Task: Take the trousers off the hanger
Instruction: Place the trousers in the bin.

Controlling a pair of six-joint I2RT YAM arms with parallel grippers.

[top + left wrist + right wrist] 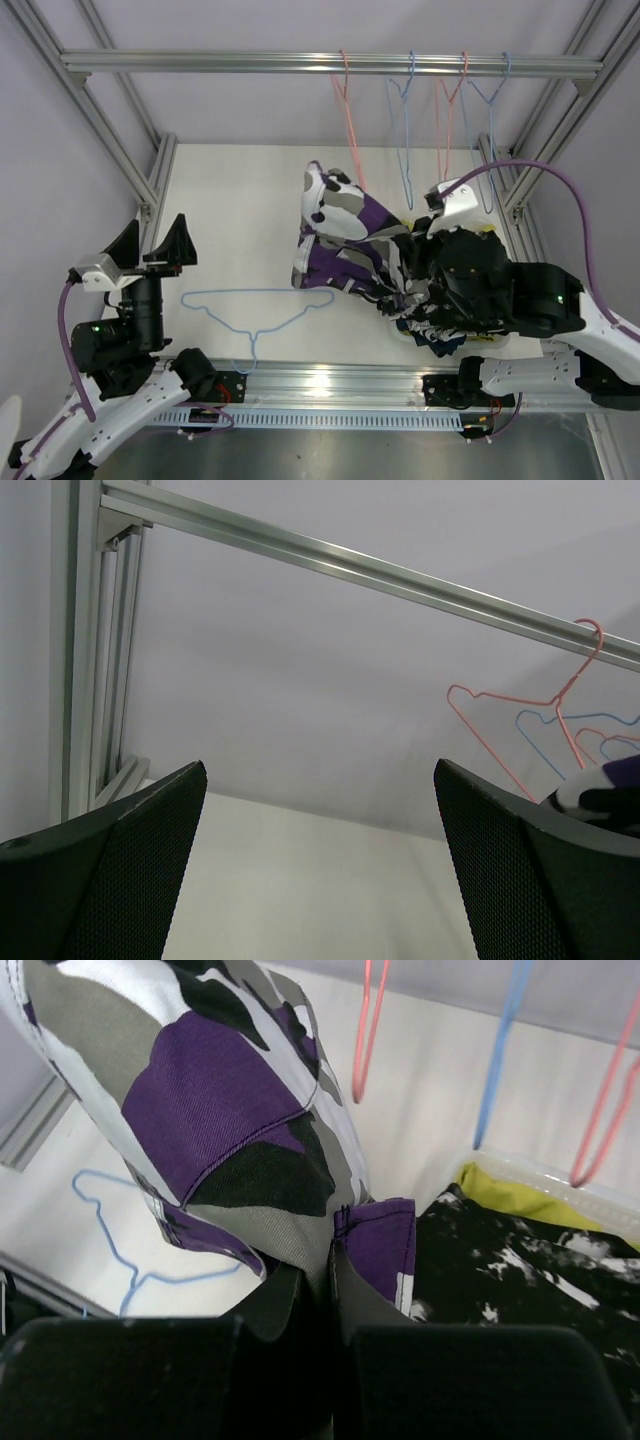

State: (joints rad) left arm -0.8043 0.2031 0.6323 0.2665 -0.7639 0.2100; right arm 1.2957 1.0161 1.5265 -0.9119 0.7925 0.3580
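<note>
Trousers (345, 235), purple-camouflage pair, hang bunched right of table (240, 200) centre, pinched in the closed right gripper (320, 1280). Left gripper (155, 240) stands wide and empty near the left edge; blue hanger (258, 292) lies flat between.

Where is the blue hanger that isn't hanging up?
Top view: the loose blue hanger lies flat on the table, between the left gripper and the purple-patterned trousers.

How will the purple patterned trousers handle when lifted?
Likely floppy: the purple patterned trousers drape and fold from where the right tool pinches them. Probably light, since one small pinch holds them up. Could snag the pink hanger hanging close by.
</note>
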